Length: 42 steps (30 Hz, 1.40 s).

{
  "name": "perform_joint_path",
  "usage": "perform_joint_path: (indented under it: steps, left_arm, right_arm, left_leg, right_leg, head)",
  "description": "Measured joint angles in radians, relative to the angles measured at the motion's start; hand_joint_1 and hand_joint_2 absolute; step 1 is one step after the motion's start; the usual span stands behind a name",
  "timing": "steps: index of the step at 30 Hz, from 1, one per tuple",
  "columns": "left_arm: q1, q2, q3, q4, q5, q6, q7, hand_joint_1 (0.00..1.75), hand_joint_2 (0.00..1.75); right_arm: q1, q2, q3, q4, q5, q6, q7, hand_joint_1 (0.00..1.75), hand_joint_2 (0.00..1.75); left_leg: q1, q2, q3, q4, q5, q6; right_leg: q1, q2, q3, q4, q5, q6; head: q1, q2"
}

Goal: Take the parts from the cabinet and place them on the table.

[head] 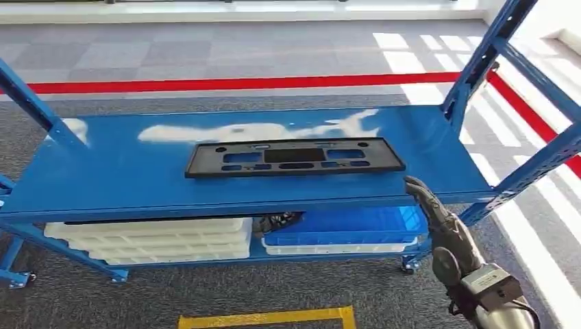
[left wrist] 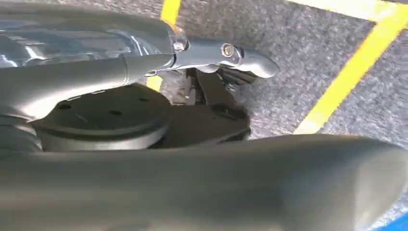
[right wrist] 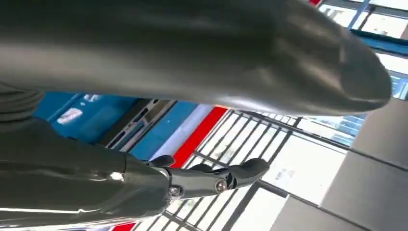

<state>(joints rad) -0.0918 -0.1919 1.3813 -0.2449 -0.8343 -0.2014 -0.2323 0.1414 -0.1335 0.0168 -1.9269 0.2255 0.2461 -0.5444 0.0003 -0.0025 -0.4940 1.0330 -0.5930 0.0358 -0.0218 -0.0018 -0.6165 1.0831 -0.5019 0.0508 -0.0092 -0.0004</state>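
silver and grey, your right hand is up near the front edge of the blue shelf, close to you on the right side. its fingers are stretched out and apart, and it holds nothing. in the left wrist view your left hand hangs low over grey carpet with yellow tape lines. it holds nothing you can see, but you cannot tell if its fingers are spread or curled.

a bit farther in, the black part lies flat on the top shelf, near the middle. your right hand is near its right end but not touching it. the part is long and thin. its long side runs left to right, along the shelf's front edge, with its flat face up.

so the job looks like it has only just begun: the part is not yet picked up, and you still need to grab it, lift it and carry it to the table.

below are white trays and a blue tray. far behind runs a red floor line.
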Motion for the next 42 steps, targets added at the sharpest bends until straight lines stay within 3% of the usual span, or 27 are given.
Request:
perform_joint_path:
  steps: [1, 2, 6, 7, 10, 11, 13, 15, 16, 17, 20, 21, 23, 25, 26, 28, 30, 31, 32, 33, 35, 36, 37, 39, 40, 41, 42]
  left_arm:
    - [-0.002, 0.0, 0.0, 0.0, -0.001, 0.0, -0.001, 0.0, 0.0]
    - [-0.006, 0.001, 0.0, 0.0, -0.001, 0.0, -0.001, 0.0, 0.0]
    - [-0.005, 0.001, 0.0, 0.0, 0.0, 0.0, -0.002, 0.0, 0.0]
    - [-0.007, 0.001, 0.0, 0.0, 0.0, 0.0, -0.003, 0.0, 0.0]
    - [-0.009, 0.002, 0.0, 0.0, 0.0, 0.0, -0.004, 0.0, 0.0]
    - [-0.006, 0.002, 0.0, 0.0, 0.002, 0.0, -0.005, 0.0, 0.0]
    - [-0.002, 0.002, 0.0, 0.0, 0.003, -0.002, -0.006, 0.0, 0.0]
    - [-0.002, 0.002, 0.0, 0.0, 0.005, -0.003, -0.01, 0.0, 0.0]
    - [0.0, 0.003, 0.0, 0.0, 0.005, -0.004, -0.01, 0.0, 0.0]
    - [-0.001, 0.004, 0.0, 0.0, 0.006, -0.005, -0.011, 0.0, 0.0]
    - [0.004, 0.004, 0.0, 0.0, 0.009, -0.006, -0.012, 0.0, 0.0]
    - [0.002, 0.004, 0.0, 0.0, 0.01, -0.005, -0.013, 0.0, 0.0]
    - [-0.003, 0.004, 0.0, 0.0, 0.012, -0.006, -0.015, 0.0, 0.0]
    - [-0.004, 0.003, 0.0, 0.0, 0.013, -0.006, -0.015, 0.0, 0.0]
    - [-0.003, 0.003, 0.0, 0.001, 0.015, -0.006, -0.015, 0.0, 0.0]
    - [0.0, 0.003, 0.0, 0.001, 0.016, -0.006, -0.016, 0.0, 0.0]
    - [0.0, 0.003, 0.0, 0.002, 0.016, -0.006, -0.016, 0.0, 0.0]
    - [0.001, 0.003, 0.0, 0.002, 0.016, -0.006, -0.017, 0.0, 0.0]
    - [-0.005, 0.003, 0.0, 0.002, 0.017, -0.006, -0.018, 0.0, 0.0]
    - [-0.006, 0.003, 0.0, 0.003, 0.017, -0.006, -0.018, 0.0, 0.0]
    - [-0.004, 0.003, 0.0, 0.003, 0.017, -0.006, -0.019, 0.0, 0.0]
    - [-0.005, 0.003, 0.0, 0.003, 0.017, -0.006, -0.019, 0.0, 0.0]
    - [-0.008, 0.003, 0.0, 0.003, 0.017, -0.006, -0.019, 0.0, 0.0]
    - [-0.01, 0.003, 0.0, 0.003, 0.017, -0.008, -0.019, 0.0, 0.0]
    - [-0.011, 0.003, 0.0, 0.003, 0.017, -0.008, -0.019, 0.0, 0.0]
    - [-0.009, 0.003, 0.0, 0.003, 0.018, -0.008, -0.019, 0.0, 0.0]
    - [-0.006, 0.003, 0.0, 0.003, 0.018, -0.008, -0.022, 0.0, 0.0]
  right_arm:
    - [0.001, 0.0, 0.001, 0.006, -0.001, 0.0, 0.0, 0.0, 0.0]
    - [0.003, -0.001, 0.002, 0.007, -0.001, -0.001, 0.0, 0.0, 0.0]
    - [0.012, -0.001, 0.005, 0.005, -0.002, -0.002, 0.0, 0.0, 0.0]
    - [0.011, -0.001, 0.005, 0.004, -0.003, -0.002, -0.001, 0.0, 0.0]
    - [0.016, -0.001, 0.007, 0.004, -0.005, -0.003, -0.001, 0.0, 0.0]
    - [0.017, -0.001, 0.008, 0.004, -0.005, -0.004, -0.001, 0.0, 0.0]
    - [0.018, -0.001, 0.008, 0.003, -0.006, -0.005, -0.001, 0.0, 0.0]
    - [0.018, 0.0, 0.008, -0.004, -0.009, -0.007, 0.001, 0.0, 0.0]
    - [0.016, 0.001, 0.008, -0.005, -0.01, -0.007, 0.002, 0.0, 0.0]
    - [0.015, 0.002, 0.008, -0.005, -0.01, -0.007, 0.008, 0.0, 0.0]
    - [0.014, 0.003, 0.011, -0.013, -0.012, -0.01, 0.024, 0.0, 0.0]
    - [0.011, 0.003, 0.011, -0.013, -0.009, -0.015, 0.032, 0.0, 1.75]
    - [0.002, 0.003, 0.013, -0.015, -0.006, -0.024, 0.043, 0.0, 1.75]
    - [-0.001, 0.004, 0.013, -0.015, 0.014, -0.046, 0.065, 0.0, 1.75]
    - [-0.001, 0.005, 0.014, -0.015, 0.021, -0.053, 0.073, 0.0, 1.75]
    - [-0.002, 0.006, 0.018, -0.016, 0.034, -0.061, 0.085, 0.0, 1.75]
    - [-0.004, 0.007, 0.025, -0.021, 0.043, -0.068, 0.093, 0.0, 1.75]
    - [-0.005, 0.007, 0.027, -0.019, 0.044, -0.068, 0.093, 0.0, 1.75]
    - [-0.007, 0.008, 0.03, -0.019, 0.044, -0.069, 0.096, 0.0, 1.75]
    - [-0.006, 0.007, 0.032, -0.02, 0.046, -0.069, 0.1, 0.0, 0.0]
    - [-0.009, 0.007, 0.036, -0.022, 0.047, -0.071, 0.102, 0.0, 0.0]
    - [-0.01, 0.007, 0.039, -0.023, 0.047, -0.072, 0.103, 0.0, 1.75]
    - [-0.013, 0.007, 0.041, -0.025, 0.047, -0.072, 0.105, 0.0, 0.0]
    - [-0.024, 0.007, 0.047, -0.027, 0.052, -0.072, 0.106, 0.0, 0.0]
    - [-0.026, 0.007, 0.052, -0.026, 0.055, -0.072, 0.11, 0.0, 1.75]
    - [-0.026, 0.007, 0.056, -0.026, 0.059, -0.072, 0.114, 0.0, 1.75]
    - [-0.027, 0.007, 0.059, -0.026, 0.061, -0.073, 0.115, 0.0, 1.75]
  left_leg:
    - [-0.002, 0.0, 0.003, 0.003, -0.002, -0.004]
    - [-0.004, 0.0, -0.004, 0.003, -0.006, -0.01]
    - [-0.005, 0.0, 0.006, 0.029, -0.013, -0.025]
    - [-0.003, 0.0, -0.019, 0.076, -0.022, -0.032]
    - [0.005, 0.0, -0.153, 0.279, -0.11, -0.05]
    - [0.005, 0.0, -0.184, 0.31, -0.114, -0.051]
    - [0.003, 0.0, -0.178, 0.241, -0.041, -0.042]
    - [-0.005, 0.0, -0.134, 0.081, 0.081, -0.019]
    - [-0.011, -0.001, -0.131, 0.069, 0.081, -0.009]
    - [-0.017, 0.0, -0.138, 0.065, 0.043, -0.003]
    - [-0.017, -0.002, -0.114, 0.035, 0.069, 0.008]
    - [-0.009, -0.001, -0.097, 0.02, 0.071, 0.01]
    - [-0.007, -0.001, -0.084, 0.014, 0.068, 0.015]
    - [-0.007, -0.001, -0.078, 0.014, 0.057, 0.017]
    - [-0.007, -0.001, -0.073, 0.014, 0.052, 0.016]
    - [-0.005, -0.002, -0.056, 0.014, 0.038, 0.011]
    - [0.0, -0.003, -0.026, 0.015, 0.018, -0.001]
    - [0.0, -0.003, -0.022, 0.013, 0.012, -0.006]
    - [-0.004, -0.003, -0.028, 0.019, 0.011, -0.01]
    - [-0.005, -0.003, -0.036, 0.016, 0.008, -0.014]
    - [-0.004, -0.003, -0.025, 0.018, 0.007, -0.02]
    - [-0.004, -0.003, -0.025, 0.029, 0.005, -0.022]
    - [-0.005, -0.002, -0.039, 0.065, 0.004, -0.028]
    - [0.002, -0.001, -0.116, 0.191, -0.042, -0.043]
    - [0.004, -0.001, -0.165, 0.264, -0.077, -0.047]
    - [0.004, -0.001, -0.204, 0.316, -0.096, -0.05]
    - [0.004, -0.001, -0.222, 0.325, -0.085, -0.048]
  right_leg:
    - [0.006, -0.001, -0.013, 0.003, -0.024, -0.005]
    - [0.009, -0.002, -0.012, -0.008, -0.031, -0.022]
    - [-0.001, -0.001, 0.014, -0.019, -0.03, -0.048]
    - [-0.002, -0.002, 0.022, -0.02, -0.036, -0.055]
    - [-0.001, -0.001, 0.035, -0.02, -0.053, -0.059]
    - [-0.001, 0.0, 0.043, -0.02, -0.06, -0.059]
    - [0.001, 0.003, 0.068, -0.02, -0.076, -0.058]
    - [0.004, 0.002, 0.094, -0.021, -0.093, -0.056]
    - [0.003, 0.002, 0.102, -0.023, -0.098, -0.053]
    - [0.002, 0.004, 0.1, -0.025, -0.101, -0.046]
    - [0.003, 0.004, 0.113, -0.012, -0.092, -0.024]
    - [0.003, 0.003, 0.111, 0.002, -0.099, -0.022]
    - [0.003, 0.003, 0.071, 0.078, -0.129, -0.019]
    - [0.002, 0.003, -0.014, 0.204, -0.195, -0.014]
    - [0.002, 0.003, -0.049, 0.244, -0.207, -0.011]
    - [0.001, 0.003, -0.055, 0.202, -0.15, -0.005]
    - [-0.001, 0.002, -0.001, 0.03, -0.024, 0.003]
    - [0.0, 0.004, 0.003, 0.016, -0.023, 0.003]
    - [0.008, 0.001, -0.004, -0.014, -0.041, -0.008]
    - [0.007, 0.004, -0.005, -0.006, -0.033, -0.028]
    - [0.008, 0.004, -0.001, -0.006, -0.035, -0.04]
    - [0.0, 0.003, 0.013, -0.011, -0.037, -0.044]
    - [-0.001, 0.0, 0.024, -0.016, -0.042, -0.052]
    - [-0.002, -0.001, 0.033, -0.017, -0.051, -0.059]
    - [-0.001, -0.001, 0.037, -0.017, -0.057, -0.06]
    - [-0.001, 0.0, 0.043, -0.017, -0.064, -0.06]
    - [0.0, 0.0, 0.052, -0.016, -0.067, -0.06]
  head:
    - [0.0, 0.0]
    - [0.001, 0.0]
    - [0.001, 0.0]
    - [-0.002, 0.0]
    - [-0.002, 0.0]
    - [-0.002, 0.0]
    - [-0.002, 0.0]
    - [-0.002, 0.0]
    - [-0.002, 0.0]
    - [-0.002, 0.0]
    - [-0.002, 0.0]
    - [-0.002, 0.0]
    - [0.0, 0.0]
    - [0.0, 0.0]
    - [0.0, 0.0]
    - [0.0, 0.0]
    - [0.0, 0.0]
    - [-0.001, 0.0]
    - [0.0, 0.0]
    - [0.0, 0.0]
    - [0.0, 0.0]
    - [0.0, 0.0]
    - [-0.002, 0.0]
    - [-0.002, 0.0]
    - [-0.002, 0.0]
    - [-0.002, 0.0]
    - [-0.002, 0.0]
